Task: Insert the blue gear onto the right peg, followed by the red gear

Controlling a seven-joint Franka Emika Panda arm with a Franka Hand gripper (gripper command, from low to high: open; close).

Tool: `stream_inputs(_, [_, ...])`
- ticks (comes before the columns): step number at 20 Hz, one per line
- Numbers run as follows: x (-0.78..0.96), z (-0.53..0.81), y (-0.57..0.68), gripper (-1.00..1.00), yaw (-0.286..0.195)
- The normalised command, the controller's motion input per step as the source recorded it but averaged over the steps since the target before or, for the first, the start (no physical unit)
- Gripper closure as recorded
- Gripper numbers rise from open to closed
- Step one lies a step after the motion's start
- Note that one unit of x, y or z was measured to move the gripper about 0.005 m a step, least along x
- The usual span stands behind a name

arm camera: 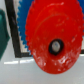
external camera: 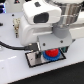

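The red gear [arm camera: 50,30] fills most of the wrist view, close to the camera and slightly tilted, with its dark centre hole [arm camera: 56,46] showing something pale grey inside. The blue gear [arm camera: 21,25] lies behind it, only its toothed edge showing. In the exterior view my gripper [external camera: 50,48] reaches down from the white arm, shut on the red gear [external camera: 50,52], just above the blue gear [external camera: 53,57] on the grey, black-rimmed plate [external camera: 35,59]. The right peg is hidden by the gears. My fingers do not show clearly.
The plate's black rim [arm camera: 15,53] runs behind the gears, on a white tabletop [arm camera: 20,72]. A dark teal shape [arm camera: 2,32] sits at the wrist view's edge. A black cable [external camera: 12,46] crosses the table at the exterior view's left.
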Motion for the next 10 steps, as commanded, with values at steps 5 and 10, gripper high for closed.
stream_inputs(5, [-0.01, 0.81, 0.22, -1.0, 0.0])
stream_inputs(10, [0.0, 0.56, 0.15, -1.0, 0.0])
